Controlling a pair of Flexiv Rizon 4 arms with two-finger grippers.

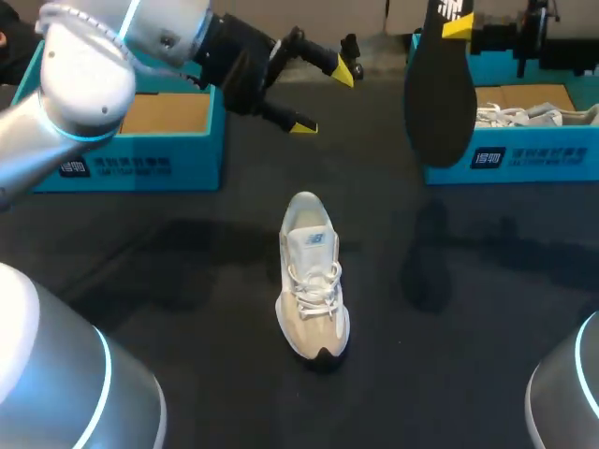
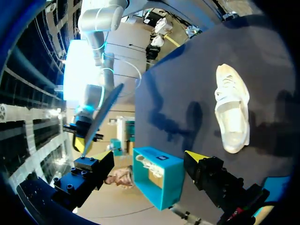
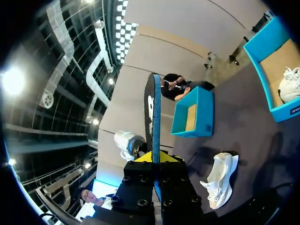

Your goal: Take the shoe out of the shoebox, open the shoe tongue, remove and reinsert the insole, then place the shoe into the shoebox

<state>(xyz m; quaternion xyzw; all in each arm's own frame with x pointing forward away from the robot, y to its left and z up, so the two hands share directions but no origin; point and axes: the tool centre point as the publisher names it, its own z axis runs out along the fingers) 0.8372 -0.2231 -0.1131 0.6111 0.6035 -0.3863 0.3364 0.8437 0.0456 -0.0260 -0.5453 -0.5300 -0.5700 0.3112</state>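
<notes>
A white and beige sneaker (image 1: 311,281) stands upright in the middle of the dark table, toe toward the front edge; it also shows in the left wrist view (image 2: 232,110) and the right wrist view (image 3: 220,180). My right gripper (image 1: 459,26) (image 3: 153,157) is high at the back right, shut on the end of a black insole (image 1: 438,89) (image 3: 153,112) that hangs down from it. My left gripper (image 1: 323,95) (image 2: 147,157) hovers open behind and to the left of the shoe, holding nothing. The held insole (image 2: 101,117) appears across from the left gripper.
An open blue shoebox (image 1: 140,140) (image 3: 192,112) sits at the back left. A second blue shoebox (image 1: 524,154) (image 2: 157,180) (image 3: 276,75) at the back right holds another white shoe (image 1: 533,114) (image 3: 290,84). Dark table (image 1: 187,309) surrounds the sneaker.
</notes>
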